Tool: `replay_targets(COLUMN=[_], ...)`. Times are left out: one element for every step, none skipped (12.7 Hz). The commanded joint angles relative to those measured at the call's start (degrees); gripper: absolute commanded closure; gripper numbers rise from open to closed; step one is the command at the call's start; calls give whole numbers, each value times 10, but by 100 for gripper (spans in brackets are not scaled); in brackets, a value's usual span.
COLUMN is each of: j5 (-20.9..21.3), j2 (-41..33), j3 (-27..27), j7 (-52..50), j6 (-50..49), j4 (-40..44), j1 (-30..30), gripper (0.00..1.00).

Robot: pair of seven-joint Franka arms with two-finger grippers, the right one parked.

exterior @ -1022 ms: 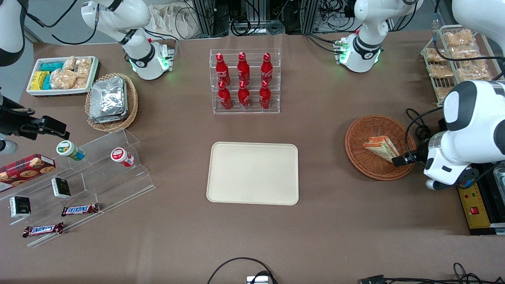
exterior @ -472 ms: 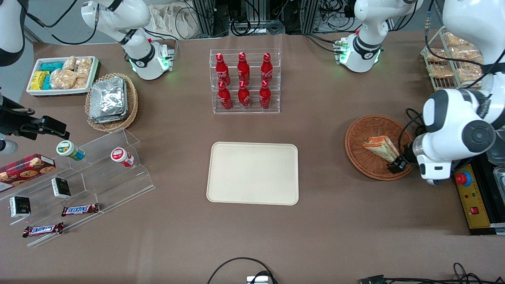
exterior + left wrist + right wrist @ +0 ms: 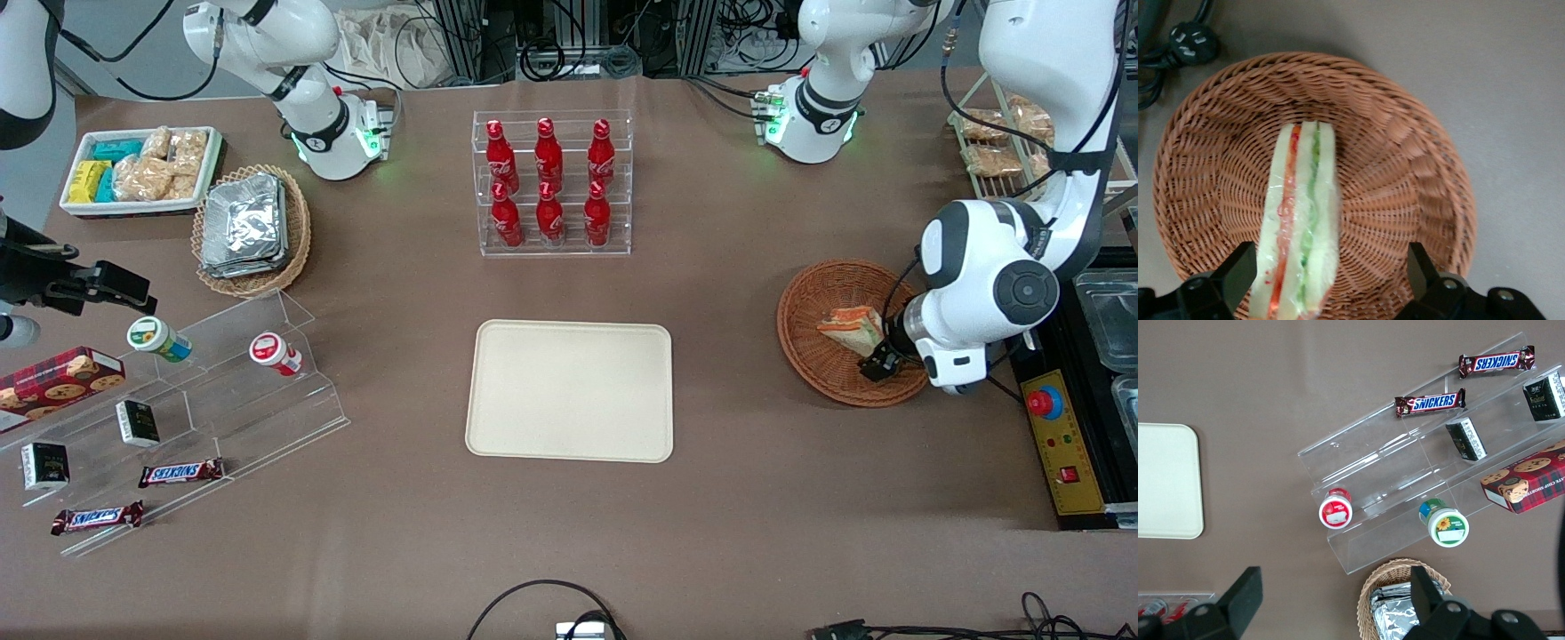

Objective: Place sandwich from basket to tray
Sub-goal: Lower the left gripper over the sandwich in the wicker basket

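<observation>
In the front view the gripper (image 3: 876, 363) covers the sandwich's (image 3: 849, 324) 4 o'clock end, and the fingertips are in frame in the wrist view. Jaws wide apart, holding nothing, one finger (image 3: 1238, 273) just beside the sandwich (image 3: 1301, 220). Sandwich lies in the basket (image 3: 822, 298), w/ the tray (image 3: 569, 391) well apart at its 9 o'clock. Vs 1 s ago, the gripper has come in from the basket's rim over the sandwich.

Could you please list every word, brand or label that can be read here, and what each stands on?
"SNICKERS": the two Snickers bars on the clear acrylic step shelf.
Cola bottles, cookie box, small dark boxes: print unreadable.
Sandwich, basket, tray: no text.
The gripper hangs open over the sandwich.
</observation>
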Motion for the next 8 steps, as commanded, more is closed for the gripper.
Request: replay_targets(j5=[-6, -6, -6, -6, -6, -6, -6, -6], j2=[-16, -16, -16, -15, -14, -9, -7, -5], j3=[1, 1, 1, 1, 1, 1, 2, 2], j7=[-15, -15, -15, -15, -15, -14, -14, -14], j6=[13, 13, 14, 16, 19, 18, 18, 18], j4=[-29, -34, -38, -45, -51, -53, -54, -54], j1=[1, 1, 1, 2, 1, 2, 2, 2], gripper=[0, 0, 0, 0, 0, 0, 0, 0])
